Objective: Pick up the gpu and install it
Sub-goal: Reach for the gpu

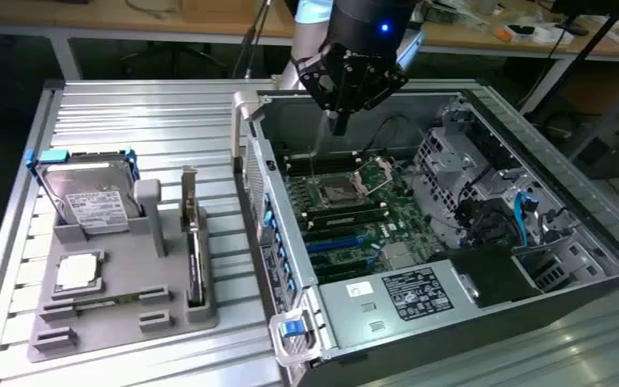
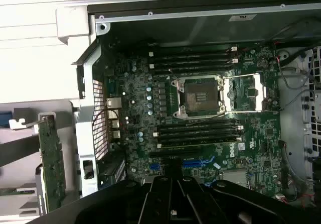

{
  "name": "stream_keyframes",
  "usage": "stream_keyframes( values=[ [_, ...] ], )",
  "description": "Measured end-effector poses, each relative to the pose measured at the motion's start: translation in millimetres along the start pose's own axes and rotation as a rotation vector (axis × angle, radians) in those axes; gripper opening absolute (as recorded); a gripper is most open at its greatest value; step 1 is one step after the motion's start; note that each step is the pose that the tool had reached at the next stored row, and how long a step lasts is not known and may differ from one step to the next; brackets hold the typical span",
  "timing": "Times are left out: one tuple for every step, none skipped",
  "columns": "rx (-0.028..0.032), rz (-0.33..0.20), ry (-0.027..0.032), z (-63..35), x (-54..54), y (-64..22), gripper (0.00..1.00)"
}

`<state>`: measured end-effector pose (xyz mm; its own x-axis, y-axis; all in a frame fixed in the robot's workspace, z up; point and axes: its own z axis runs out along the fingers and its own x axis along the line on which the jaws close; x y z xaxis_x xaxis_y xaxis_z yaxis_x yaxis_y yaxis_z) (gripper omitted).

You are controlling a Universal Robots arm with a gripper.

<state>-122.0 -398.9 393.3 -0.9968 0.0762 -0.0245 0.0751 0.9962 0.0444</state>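
Observation:
The gpu point(image 1: 191, 234) stands on edge in a slot of the grey holder point(image 1: 175, 318) at the exterior view's left. It is a thin card with a silver bracket at its far end. In the wrist view the gpu point(image 2: 50, 161) shows as a green board beside the case wall. My gripper point(image 1: 338, 122) hangs shut and empty over the far end of the open computer case point(image 1: 567, 210), well apart from the gpu. From the wrist, the gripper point(image 2: 173, 176) points down at the motherboard point(image 2: 145, 133) near the CPU socket.
A silver hard drive point(image 1: 89, 201) and a small square CPU chip point(image 1: 78, 272) sit in the same holder. The CPU socket point(image 2: 200, 96) lies open, with memory slots on either side. Drive cages and cables point(image 1: 482, 201) fill the case's right side. A ribbed metal table point(image 1: 148, 121) carries everything.

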Motion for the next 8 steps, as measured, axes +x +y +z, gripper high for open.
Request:
stream_keyframes(
  values=[
    [0.0000,0.000,0.0000,0.0,0.0,0.0,0.11],
    [0.0000,0.000,0.0000,0.0,0.0,0.0,0.11],
    [0.0000,0.000,0.0000,0.0,0.0,0.0,0.11],
    [0.0001,0.000,0.0000,0.0,0.0,0.0,0.11],
    [0.0000,0.000,0.0000,0.0,0.1,0.0,0.11],
    [0.0002,0.000,0.0001,-0.1,0.8,0.0,0.11],
    [0.0001,0.000,0.0000,-0.1,1.6,-0.1,0.11],
    [0.0000,0.000,0.0000,-0.1,2.3,-0.2,0.11]
  ],
)
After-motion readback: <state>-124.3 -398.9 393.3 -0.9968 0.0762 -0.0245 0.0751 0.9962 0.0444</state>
